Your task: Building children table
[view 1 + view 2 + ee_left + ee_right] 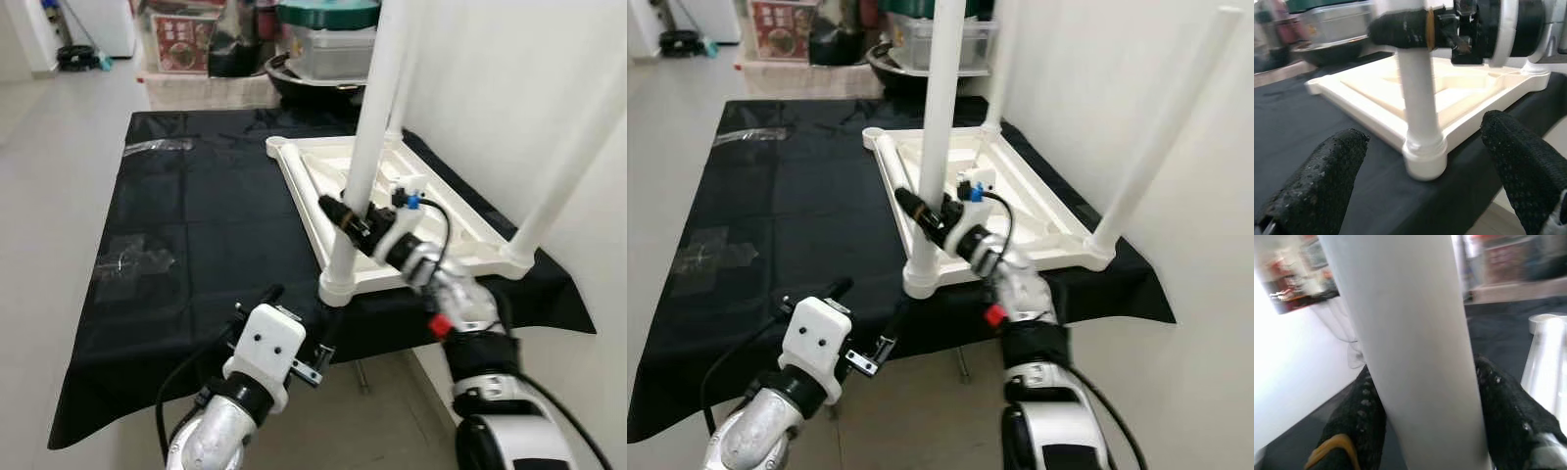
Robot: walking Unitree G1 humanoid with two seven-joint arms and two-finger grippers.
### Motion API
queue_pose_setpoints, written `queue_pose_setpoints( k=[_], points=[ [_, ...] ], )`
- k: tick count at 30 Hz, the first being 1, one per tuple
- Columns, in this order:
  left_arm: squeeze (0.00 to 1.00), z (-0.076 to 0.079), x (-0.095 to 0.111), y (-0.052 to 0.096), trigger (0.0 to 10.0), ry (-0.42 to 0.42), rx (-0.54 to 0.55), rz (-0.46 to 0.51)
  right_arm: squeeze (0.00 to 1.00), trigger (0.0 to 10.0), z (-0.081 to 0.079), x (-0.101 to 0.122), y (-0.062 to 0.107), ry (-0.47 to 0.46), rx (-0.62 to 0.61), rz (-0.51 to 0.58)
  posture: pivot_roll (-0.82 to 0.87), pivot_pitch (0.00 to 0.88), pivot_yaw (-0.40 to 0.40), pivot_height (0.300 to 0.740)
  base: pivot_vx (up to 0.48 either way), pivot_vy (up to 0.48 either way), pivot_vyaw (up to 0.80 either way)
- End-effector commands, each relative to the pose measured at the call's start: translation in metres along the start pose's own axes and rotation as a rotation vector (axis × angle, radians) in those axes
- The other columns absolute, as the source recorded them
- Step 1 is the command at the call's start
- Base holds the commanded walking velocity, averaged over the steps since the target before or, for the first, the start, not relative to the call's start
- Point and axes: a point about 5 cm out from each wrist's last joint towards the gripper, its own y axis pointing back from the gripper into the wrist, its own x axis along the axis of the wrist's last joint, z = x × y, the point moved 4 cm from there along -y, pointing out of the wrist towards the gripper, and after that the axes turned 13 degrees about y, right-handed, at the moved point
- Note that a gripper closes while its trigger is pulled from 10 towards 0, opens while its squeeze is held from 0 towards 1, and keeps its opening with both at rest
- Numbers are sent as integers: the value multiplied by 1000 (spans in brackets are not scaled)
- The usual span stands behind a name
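A white children's table top [294, 186] lies upside down on a black cloth [196, 215]. A white leg [377, 108] stands upright in its near left corner socket [340, 289]. My right gripper [345, 217] is shut on this leg low down, one black finger on each side of the leg [1410, 333]. Two more legs stand in the near right corner [1161, 127] and the far right corner [402, 59]. My left gripper [299, 318] hovers open just in front of the table top's near edge, facing the socket [1422, 156], its fingers [1317, 181] well apart.
A white wall [509, 78] runs close along the right. Boxes and a dark pan [323, 44] are stacked behind the table. A clear plastic bag [132, 259] lies on the cloth at the left. Open floor [49, 157] is to the left.
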Motion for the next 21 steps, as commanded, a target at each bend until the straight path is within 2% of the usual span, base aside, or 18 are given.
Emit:
queue_pose_setpoints(
  k=[1, 3, 5, 8, 10, 11, 12, 13, 14, 16, 19, 20, 21],
  points=[
    [0, 0, -2, 0, 10000, -5, -1, -8, 0, 10000, -22, -10, -4, -46, 157, -23, 141, 32, -101, 740, 0, 0, 0],
    [0, 0, -2, 0, 10000, -7, 2, -8, 0, 10000, -41, -18, 4, -35, 370, -90, 147, 31, -102, 740, 0, 0, 0],
    [0, -1, -2, 0, 10000, -8, 3, -7, 0, 10000, -46, -22, 2, -17, 410, -118, 148, 31, -102, 740, 0, 0, 0],
    [0, -1, -2, 0, 10000, -8, 3, -7, 0, 10000, -46, -22, 2, -17, 410, -118, 148, 31, -102, 740, 0, 0, 0],
    [0, 0, -2, 1, 10000, -9, 4, -7, 0, 10000, -43, -27, -13, 61, 365, -153, 150, 28, -103, 740, 0, 0, 0],
    [0, 0, -2, 1, 10000, -9, 4, -7, 0, 10000, -43, -27, -13, 61, 365, -153, 150, 28, -103, 740, 0, 0, 0],
    [0, 0, -2, 1, 10000, -9, 4, -7, 0, 10000, -39, -28, -19, 104, 331, -155, 150, 27, -102, 740, 0, 0, 0],
    [0, 0, -2, 1, 10000, -9, 3, -7, 0, 0, -29, -27, -27, 131, 237, -156, 150, 23, -103, 740, 0, 0, 0],
    [0, 0, -2, 1, 10000, -9, 3, -8, 0, 0, -21, -25, -31, 147, 164, -146, 150, 22, -102, 740, 0, 0, 0],
    [0, 0, -2, 1, 10000, -9, 3, -7, 0, 0, -16, -22, -33, 153, 115, -136, 150, 20, -103, 740, 0, 0, 0],
    [0, 1, -3, 1, 10000, -8, 2, -7, 0, 0, 3, -14, -32, 132, -53, -113, 148, 16, -101, 740, 0, 0, 0],
    [0, 1, -3, 1, 10000, -8, 2, -7, 0, 0, 3, -14, -32, 132, -53, -113, 148, 16, -101, 740, 0, 0, 0],
    [0, 1, -3, 1, 10000, -8, 2, -7, 0, 0, 12, -14, -31, 113, -153, -120, 146, 15, -101, 740, 0, 0, 0]
  ],
)
